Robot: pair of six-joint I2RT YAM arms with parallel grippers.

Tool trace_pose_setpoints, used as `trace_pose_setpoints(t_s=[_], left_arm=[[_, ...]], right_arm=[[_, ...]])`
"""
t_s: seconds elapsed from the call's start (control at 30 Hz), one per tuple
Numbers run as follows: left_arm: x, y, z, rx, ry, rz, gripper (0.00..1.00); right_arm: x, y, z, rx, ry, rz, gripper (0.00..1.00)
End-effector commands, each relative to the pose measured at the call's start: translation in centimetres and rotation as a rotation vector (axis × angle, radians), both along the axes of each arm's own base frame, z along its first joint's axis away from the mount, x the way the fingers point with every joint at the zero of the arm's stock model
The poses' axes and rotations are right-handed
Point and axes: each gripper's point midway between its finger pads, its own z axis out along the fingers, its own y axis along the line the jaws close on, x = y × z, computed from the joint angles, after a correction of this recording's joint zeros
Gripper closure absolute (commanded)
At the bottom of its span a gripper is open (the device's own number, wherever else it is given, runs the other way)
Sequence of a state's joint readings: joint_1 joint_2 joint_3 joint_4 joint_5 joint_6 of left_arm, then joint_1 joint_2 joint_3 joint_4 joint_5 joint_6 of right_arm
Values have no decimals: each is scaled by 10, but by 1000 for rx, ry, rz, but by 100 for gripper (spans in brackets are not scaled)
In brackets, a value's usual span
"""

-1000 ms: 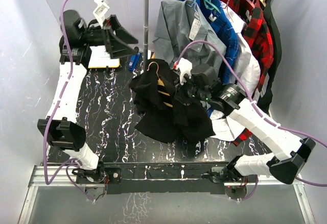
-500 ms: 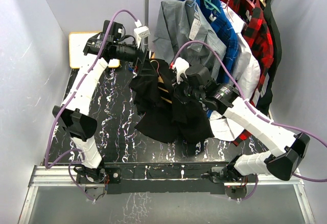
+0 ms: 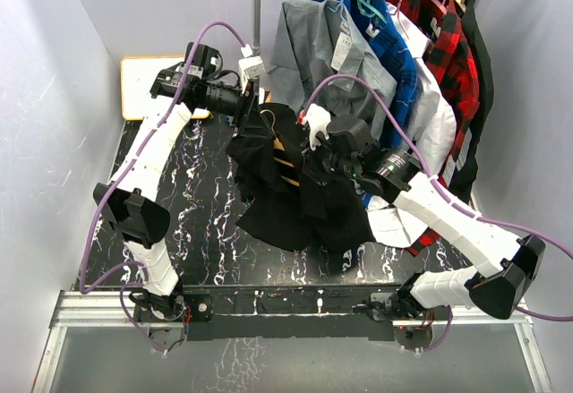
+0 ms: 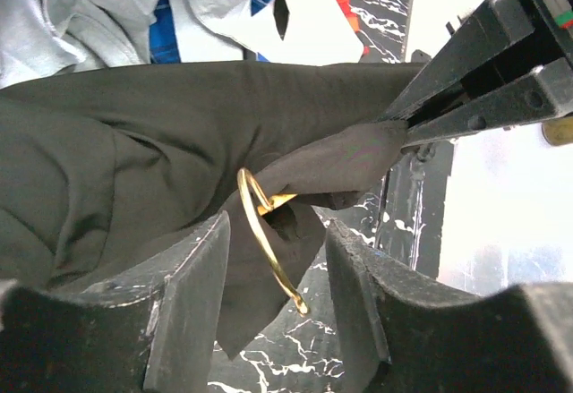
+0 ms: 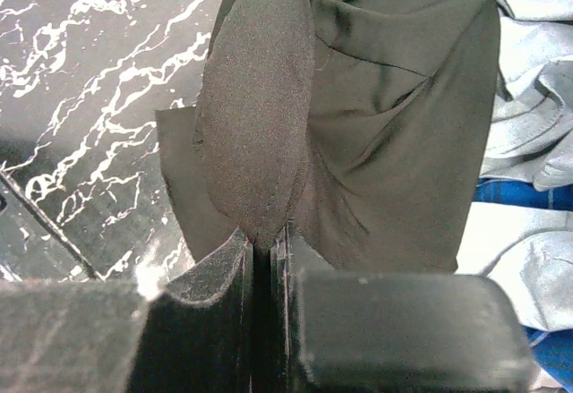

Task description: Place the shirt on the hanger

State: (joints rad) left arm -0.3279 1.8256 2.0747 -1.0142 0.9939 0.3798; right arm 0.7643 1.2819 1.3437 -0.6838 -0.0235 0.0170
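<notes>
Left gripper, parted and empty, straddles the hanger hook, which points toward it.

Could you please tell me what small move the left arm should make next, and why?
Probably close the left pincer on the hanger hook: its open jaws stand on either side of the hook without touching it, while the right pincer is shut on a fold of the shirt.

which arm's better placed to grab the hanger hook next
Left. The left gripper has a finger on each side of the hook of the hanger, jaws apart. The right gripper is shut on a fold of the shirt.
</notes>
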Motion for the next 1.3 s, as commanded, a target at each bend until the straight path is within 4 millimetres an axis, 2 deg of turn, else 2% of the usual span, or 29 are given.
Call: trace_pose_setpoints(t_s=[0.0,0.07,0.13,0.17,0.2,0.23,0.3,0.5,0.67,0.7,0.73,0.77,0.8,0.83,0.97,1.07,1.13,1.17,1.2,1.27], left_arm=[[-24,-5,22,-104,-87,-135,53],[-32,-4,24,-125,-154,-201,51],[-38,-2,23,-133,-227,-252,55],[-39,-2,23,-134,-264,-268,69],[-39,0,21,-129,-309,-285,98],[-37,0,20,-127,-348,-287,100],[-36,3,13,-110,-430,-305,100],[-65,11,-4,-137,-731,-536,100],[-61,13,-13,-99,-841,-658,100],[-57,12,-14,-90,-838,-658,97],[-54,12,-12,-86,-827,-644,68],[-51,11,-8,-82,-812,-620,28],[-49,10,-4,-80,-800,-596,5],[-47,10,0,-76,-798,-573,2],[-37,19,12,17,-845,-474,2],[-11,37,13,179,-885,-322,2],[15,61,13,300,-886,-170,2],[37,74,22,350,-888,-19,2],[72,101,37,444,-915,245,2],[97,146,55,567,-890,544,2]], right_arm=[[-10,11,34,106,-71,76,100],[-18,12,33,120,-60,113,100],[-27,13,35,142,-60,148,100],[-33,11,39,155,-65,163,100],[-36,10,40,162,-66,174,100],[-40,8,41,169,-67,177,100],[-46,6,43,186,-63,185,100],[-55,4,40,198,-31,199,100],[-58,4,38,187,-18,210,100],[-56,2,38,182,-19,201,100],[-55,2,39,179,-20,194,100],[-53,1,38,176,-22,184,100],[-52,0,38,172,-25,174,100],[-51,-1,38,168,-29,165,100],[-45,-9,37,143,-47,120,100],[-36,-16,43,132,-76,63,100],[-27,-22,54,140,-113,-1,100],[-23,-26,63,151,-136,-32,100],[-16,-31,73,164,-168,-81,100],[-3,-43,94,186,-237,-182,100]])
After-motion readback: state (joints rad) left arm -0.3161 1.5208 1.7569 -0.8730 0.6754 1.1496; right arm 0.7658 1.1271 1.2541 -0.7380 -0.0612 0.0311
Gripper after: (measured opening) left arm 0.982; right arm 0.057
